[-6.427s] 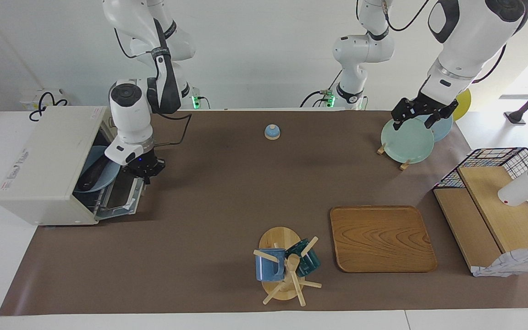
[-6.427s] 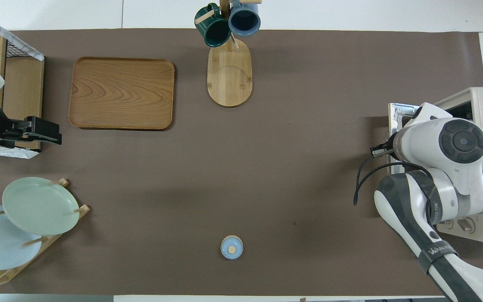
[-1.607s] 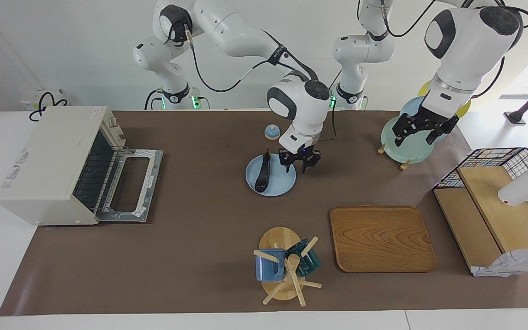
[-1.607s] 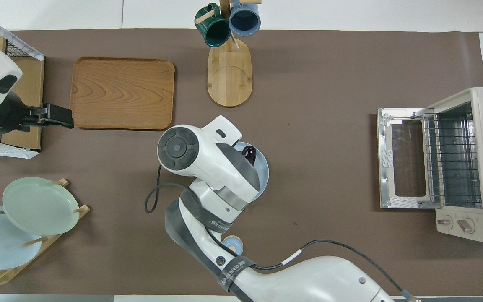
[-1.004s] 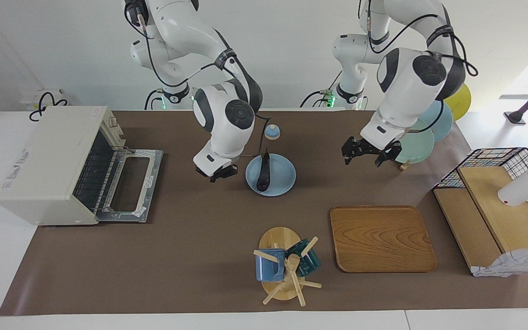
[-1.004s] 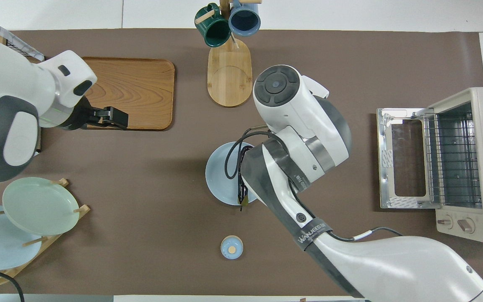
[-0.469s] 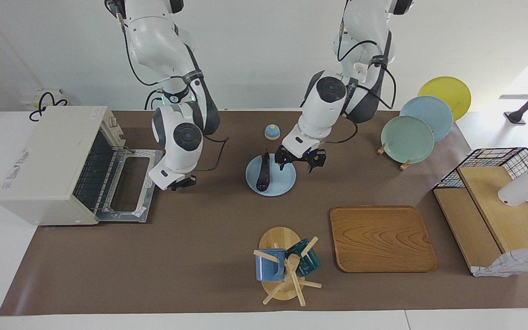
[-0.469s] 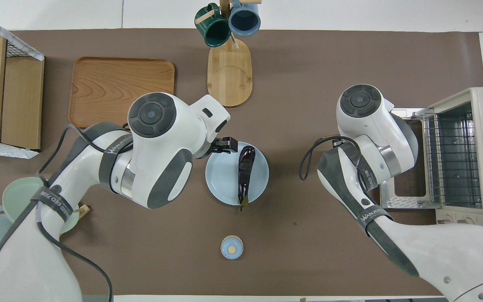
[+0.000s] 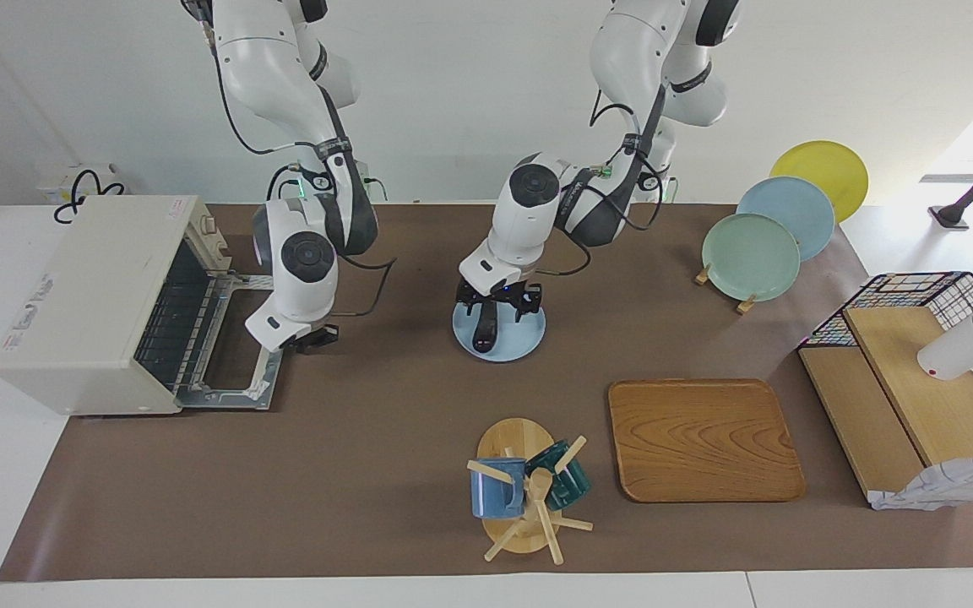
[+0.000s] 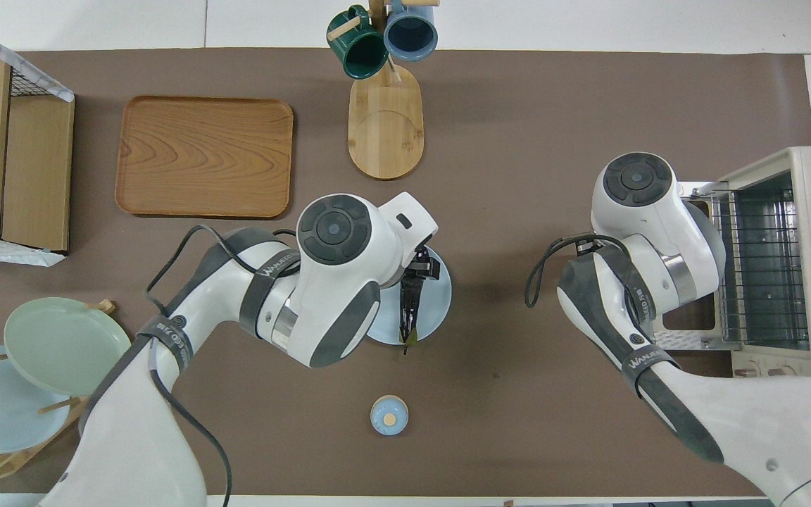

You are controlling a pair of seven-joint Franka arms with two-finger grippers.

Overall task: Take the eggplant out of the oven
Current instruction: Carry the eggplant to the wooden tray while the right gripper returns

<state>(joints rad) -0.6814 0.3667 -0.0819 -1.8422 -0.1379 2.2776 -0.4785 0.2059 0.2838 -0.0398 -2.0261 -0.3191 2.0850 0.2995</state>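
Note:
The dark purple eggplant lies on a light blue plate in the middle of the table, outside the oven. In the overhead view the eggplant shows its green tip at the end nearer the robots. My left gripper hangs low over the eggplant, open, with a finger on either side of it. I cannot tell whether it touches. The oven's door lies dropped open and its rack is bare. My right gripper is shut on nothing, beside the door's edge.
A small blue bell sits nearer the robots than the plate. A mug tree and a wooden tray lie farther out. A rack of plates and a wire shelf stand toward the left arm's end.
My left gripper swung across from the plate rack's side and came down over the eggplant. My right gripper drew away from the plate to the oven's open door.

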